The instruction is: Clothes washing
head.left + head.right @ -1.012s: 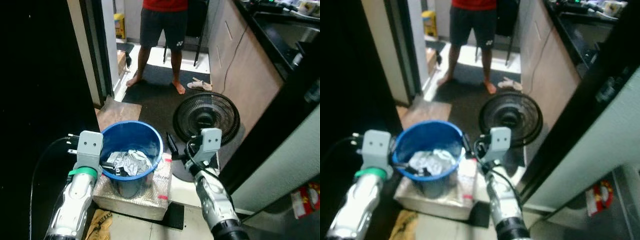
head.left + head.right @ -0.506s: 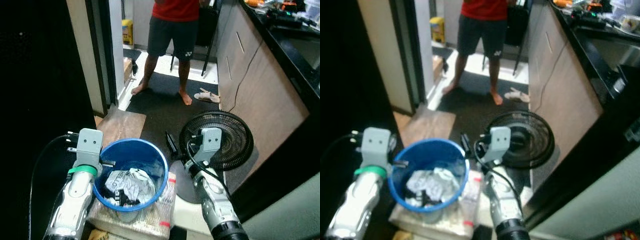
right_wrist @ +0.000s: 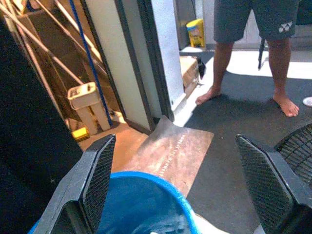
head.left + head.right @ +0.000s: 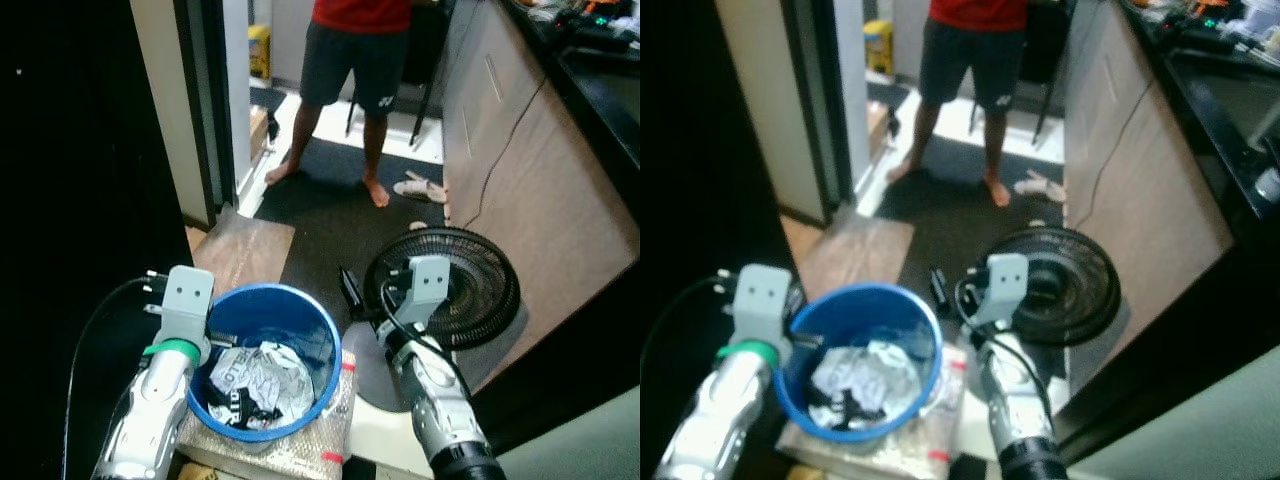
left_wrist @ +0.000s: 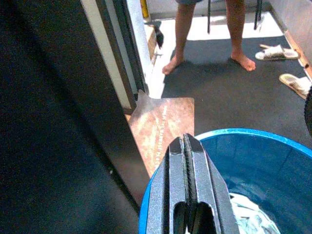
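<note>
A blue bucket (image 4: 305,305) holds crumpled white and black clothes (image 4: 255,378). It stands on a box wrapped in bubble film (image 4: 338,432). My left gripper (image 5: 185,138) is shut with nothing in it, and its fingers reach over the bucket's left rim (image 5: 253,134). My right gripper (image 3: 180,181) is wide open over the bucket's right rim (image 3: 146,176), between the bucket and a floor fan. One of its black fingers (image 4: 349,290) points toward the dark mat ahead.
A black floor fan (image 4: 470,290) lies flat, right of the bucket. A person (image 4: 360,60) stands barefoot ahead on the dark mat, with slippers (image 4: 425,187) beside. A brown board (image 4: 245,250) lies by the door frame (image 4: 190,110). Cabinets (image 4: 540,160) line the right.
The whole view has shifted: the bucket now sits lower in the picture and more floor ahead shows. Both grippers have moved a little but are still by the bucket's rim.
</note>
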